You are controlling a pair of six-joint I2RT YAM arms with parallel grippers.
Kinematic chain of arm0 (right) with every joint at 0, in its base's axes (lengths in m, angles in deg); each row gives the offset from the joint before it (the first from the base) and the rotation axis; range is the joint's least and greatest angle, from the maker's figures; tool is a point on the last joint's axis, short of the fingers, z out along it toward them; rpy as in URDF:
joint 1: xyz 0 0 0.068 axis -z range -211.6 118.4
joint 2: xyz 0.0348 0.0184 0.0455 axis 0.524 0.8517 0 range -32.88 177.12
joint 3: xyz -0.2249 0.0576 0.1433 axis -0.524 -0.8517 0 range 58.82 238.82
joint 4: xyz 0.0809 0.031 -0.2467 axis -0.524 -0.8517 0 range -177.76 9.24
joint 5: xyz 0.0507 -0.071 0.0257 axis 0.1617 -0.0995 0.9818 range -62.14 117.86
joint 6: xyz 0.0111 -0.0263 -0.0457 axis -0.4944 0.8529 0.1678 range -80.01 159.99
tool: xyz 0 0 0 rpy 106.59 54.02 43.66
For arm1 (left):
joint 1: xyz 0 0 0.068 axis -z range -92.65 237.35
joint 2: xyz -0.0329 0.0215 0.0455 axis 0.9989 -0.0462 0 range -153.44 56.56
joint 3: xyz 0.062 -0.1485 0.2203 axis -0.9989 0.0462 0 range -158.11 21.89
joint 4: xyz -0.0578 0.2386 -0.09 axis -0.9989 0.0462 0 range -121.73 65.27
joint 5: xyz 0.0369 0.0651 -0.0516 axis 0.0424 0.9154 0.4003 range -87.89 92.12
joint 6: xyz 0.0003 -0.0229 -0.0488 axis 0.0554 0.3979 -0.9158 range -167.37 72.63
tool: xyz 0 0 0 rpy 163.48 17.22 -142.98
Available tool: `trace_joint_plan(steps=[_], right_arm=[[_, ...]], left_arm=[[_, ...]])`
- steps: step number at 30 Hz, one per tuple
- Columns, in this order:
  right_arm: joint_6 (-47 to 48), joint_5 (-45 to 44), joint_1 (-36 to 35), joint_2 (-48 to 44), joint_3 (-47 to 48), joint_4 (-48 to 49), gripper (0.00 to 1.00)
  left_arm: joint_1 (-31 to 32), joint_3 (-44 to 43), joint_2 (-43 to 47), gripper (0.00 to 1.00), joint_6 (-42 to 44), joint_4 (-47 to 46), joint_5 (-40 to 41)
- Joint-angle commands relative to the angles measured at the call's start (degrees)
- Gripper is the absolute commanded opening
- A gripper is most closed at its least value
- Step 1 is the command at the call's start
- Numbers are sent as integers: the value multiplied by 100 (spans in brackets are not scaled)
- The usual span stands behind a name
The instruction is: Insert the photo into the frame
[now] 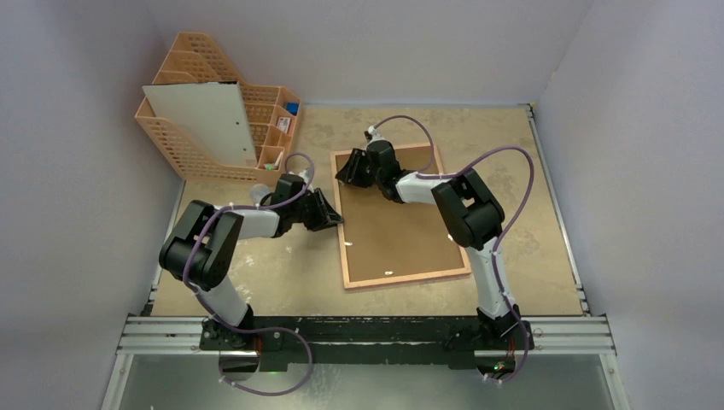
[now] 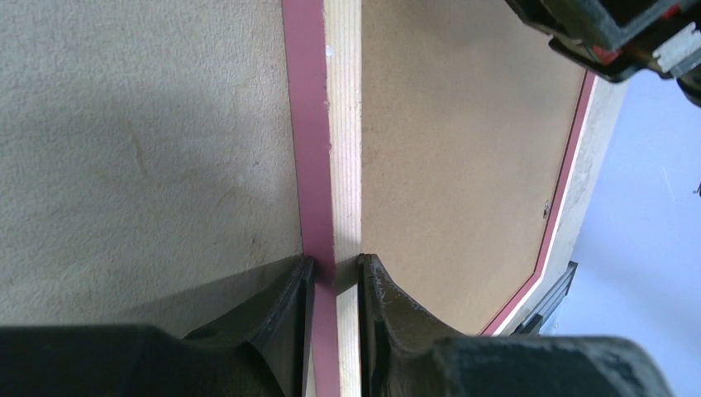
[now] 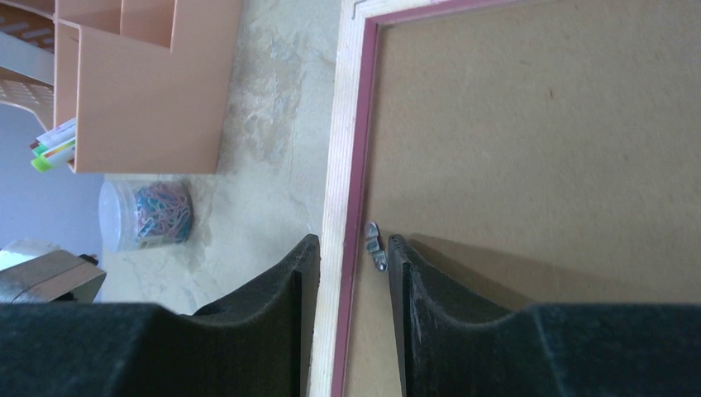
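Observation:
The frame (image 1: 405, 278) lies back up on the table with the brown backing board (image 1: 397, 226) set inside it. My left gripper (image 1: 329, 213) is at its left rail. In the left wrist view the gripper (image 2: 335, 263) is shut on that rail (image 2: 340, 124), one finger on the pink outer side, the other at the board's edge. My right gripper (image 1: 348, 171) is near the far left corner. It stands open (image 3: 351, 241) astride the rail (image 3: 339, 165), with a small metal clip (image 3: 375, 246) between its fingers. The photo (image 1: 201, 120) leans on the rack, showing only a white face.
An orange mesh file rack (image 1: 195, 51) stands at the back left, also seen in the right wrist view (image 3: 149, 91). A clear jar of paper clips (image 3: 149, 215) stands just in front of it. Walls close in the table on three sides.

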Motion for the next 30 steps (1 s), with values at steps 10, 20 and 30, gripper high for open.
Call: trace_joint_plan(steps=[10, 20, 30], right_arm=[[544, 584, 31, 201, 142, -308, 37], [858, 1085, 23, 245, 107, -408, 36], [1257, 1474, 26, 520, 315, -784, 36]], left_arm=[[1, 44, -268, 14, 101, 422, 548], [1, -26, -307, 14, 77, 489, 584], [1, -22, -293, 14, 62, 544, 620]])
